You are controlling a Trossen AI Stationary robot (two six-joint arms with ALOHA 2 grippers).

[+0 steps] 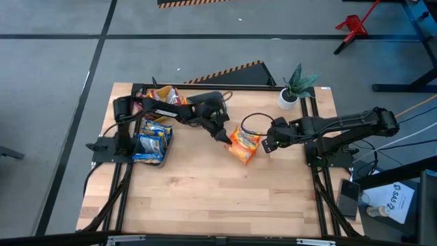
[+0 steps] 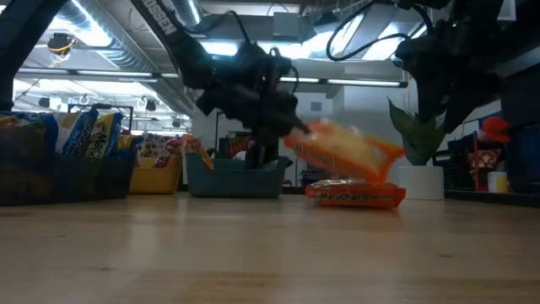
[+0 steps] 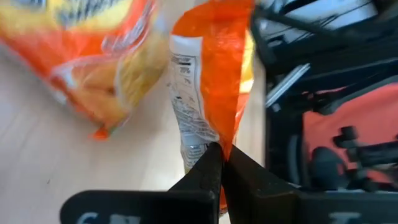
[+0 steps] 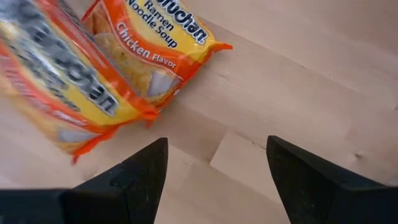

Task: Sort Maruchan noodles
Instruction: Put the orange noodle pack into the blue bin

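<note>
Two orange Maruchan noodle packets sit mid-table. One [image 2: 354,196] lies flat on the wood. The other [image 2: 344,150] hangs tilted just above it, with my left gripper [image 1: 223,136] shut on it. My right gripper [image 1: 268,145] hovers open just right of the pair, its fingers [image 4: 143,168] pointing down at bare table with nothing between them. At the left, a bin [image 1: 151,141] holds blue-silver packets and another [image 1: 166,96] holds orange and red ones. My left gripper pinches the orange packet's crimped end seam [image 3: 219,138] between its two fingertips. The fingers come slanting down from the table's left. The packet is lifted clear of the table, tilted, and stretches away from the fingers above the packet that lies flat.
A small potted plant [image 1: 289,97] stands at the far right corner. In the low view a yellow bin [image 2: 156,176] and a teal bin [image 2: 234,178] show behind the arms. Bare wood stretches across the near half of the table [image 1: 218,198].
</note>
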